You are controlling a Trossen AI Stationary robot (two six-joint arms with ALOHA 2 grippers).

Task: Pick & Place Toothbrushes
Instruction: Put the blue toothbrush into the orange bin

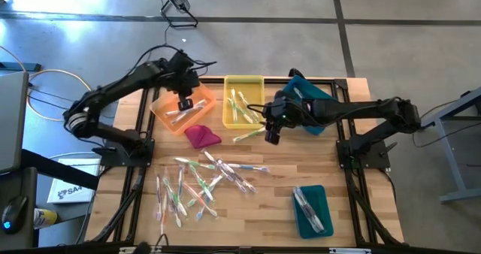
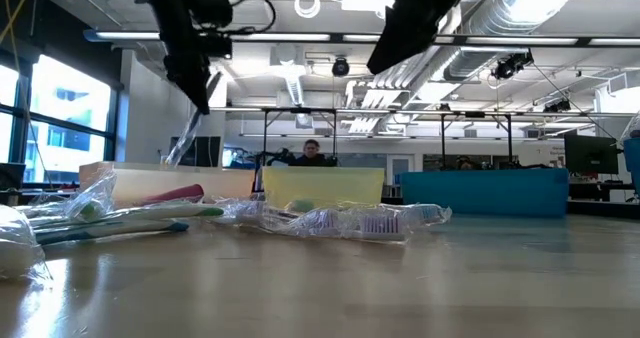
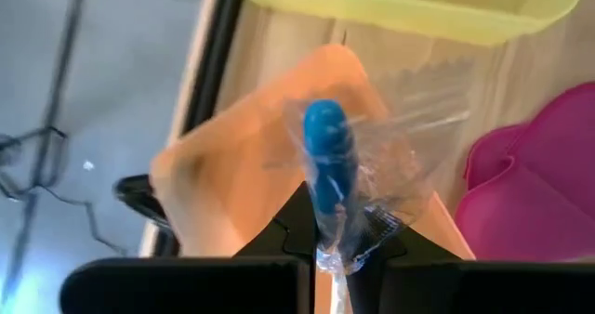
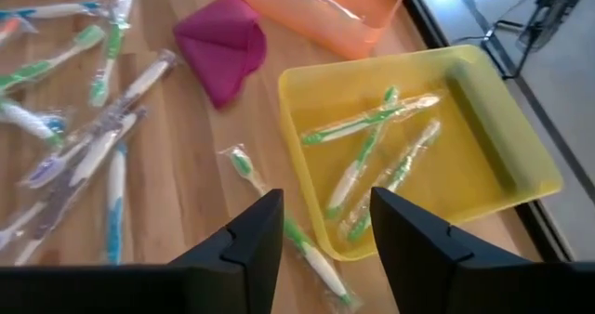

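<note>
My left gripper (image 1: 184, 98) hangs over the orange bin (image 1: 167, 111) at the far left, shut on a blue toothbrush (image 3: 327, 156) in a clear wrapper. My right gripper (image 4: 325, 240) is open above the table, just near of the yellow bin (image 4: 521, 165). A green-and-white wrapped toothbrush (image 4: 279, 216) lies on the wood below its fingers. Several more wrapped toothbrushes (image 1: 203, 182) lie scattered on the table's near left. Three green ones (image 4: 372, 156) lie in the yellow bin. My left gripper pinches the blue toothbrush near one end (image 3: 330, 223) between its two fingers, wrapper and all. The fingers slant down from above. The toothbrush (image 2: 182, 143) sticks out below the fingertips, tilted and clear of the orange bin.
A magenta cloth lump (image 1: 201, 136) lies near of the orange bin. One teal bin (image 1: 310, 104) stands far right under my right arm. Another teal bin (image 1: 311, 209), at the near right, holds wrapped toothbrushes. Bare wood lies between the pile and that bin.
</note>
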